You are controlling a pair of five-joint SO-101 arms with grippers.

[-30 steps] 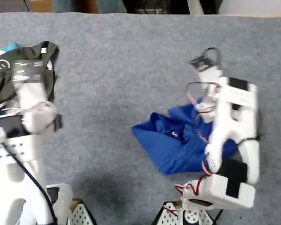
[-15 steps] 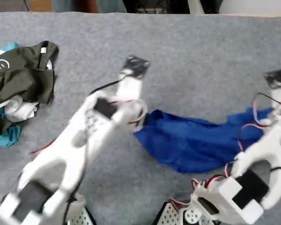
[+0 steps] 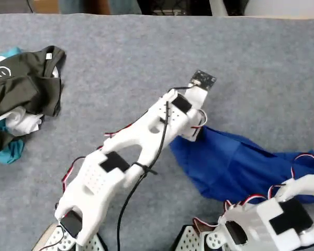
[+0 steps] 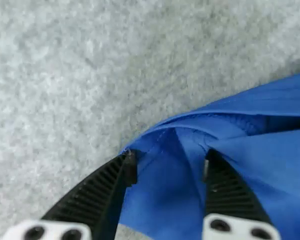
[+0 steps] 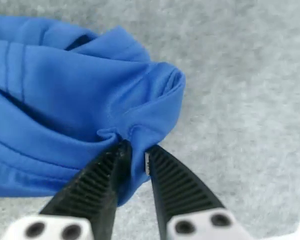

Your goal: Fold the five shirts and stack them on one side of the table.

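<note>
One blue shirt (image 3: 235,162), one clothes heap (image 3: 23,89), left claw (image 4: 169,162) wide over shirt edge, right claw (image 5: 135,150) pinching shirt

Blue shirt (image 3: 235,164) (one end off-frame)

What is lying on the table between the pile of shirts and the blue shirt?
In the high view, no other object: bare grey table cover runs from the pile of shirts to the blue shirt, with the left arm across it.
</note>
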